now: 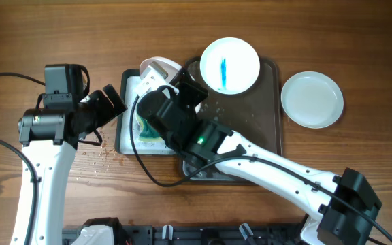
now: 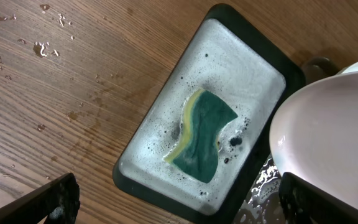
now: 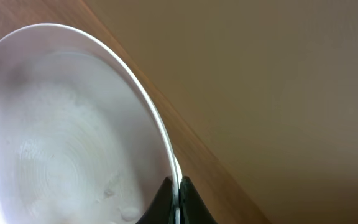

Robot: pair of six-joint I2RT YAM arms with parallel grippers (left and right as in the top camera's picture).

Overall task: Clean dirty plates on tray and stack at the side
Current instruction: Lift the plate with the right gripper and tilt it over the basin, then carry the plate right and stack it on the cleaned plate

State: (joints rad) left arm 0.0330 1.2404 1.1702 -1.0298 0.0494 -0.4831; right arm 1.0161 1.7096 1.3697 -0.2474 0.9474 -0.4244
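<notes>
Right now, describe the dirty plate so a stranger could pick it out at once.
Find the dark tray in the middle of the wooden table. The dirty plate lies at its far end. Only it bears a blue streak; the clean plate beside the tray and the held plate in the right gripper show none.

Wooden table (image 1: 60, 27) bears tray (image 1: 250, 117), soapy basin (image 2: 229, 56), white plate (image 1: 312, 100)

No legible text, plate (image 1: 230, 64) and tray (image 1: 265, 126) unmarked (all views)
</notes>
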